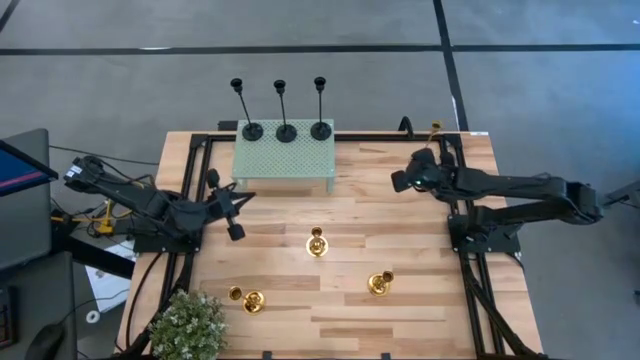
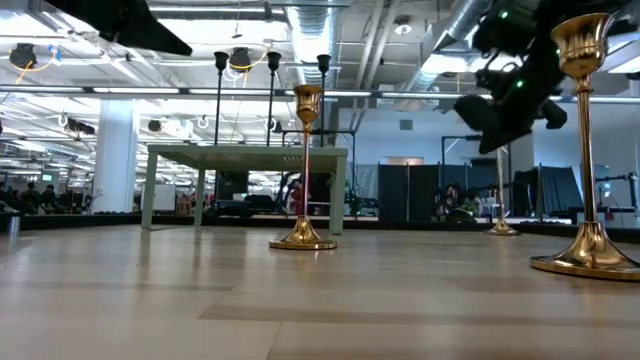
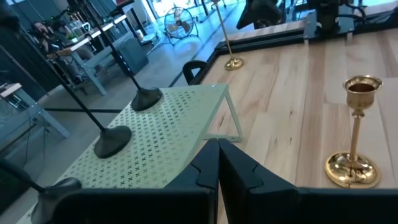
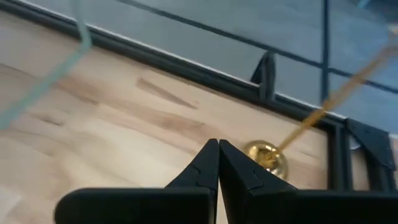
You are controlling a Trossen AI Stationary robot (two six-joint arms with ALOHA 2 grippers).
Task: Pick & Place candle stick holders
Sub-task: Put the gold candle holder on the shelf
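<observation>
Right pincer (image 4: 218,163) closed, empty; gold candle stick holder (image 4: 268,155) just beyond, stem tilted.

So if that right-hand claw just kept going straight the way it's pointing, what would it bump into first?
Most likely the gold candle stick holder at the table's far corner. The right gripper, fingers shut, points at its round base in the wrist view. How far off it stands is hard to judge, but nothing shows between them.

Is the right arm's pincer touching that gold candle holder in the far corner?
Apart. In the right wrist view the shut pincer points at the gold candle holder with bare wood showing between the tips and its base. The high view also shows a gap.
</observation>
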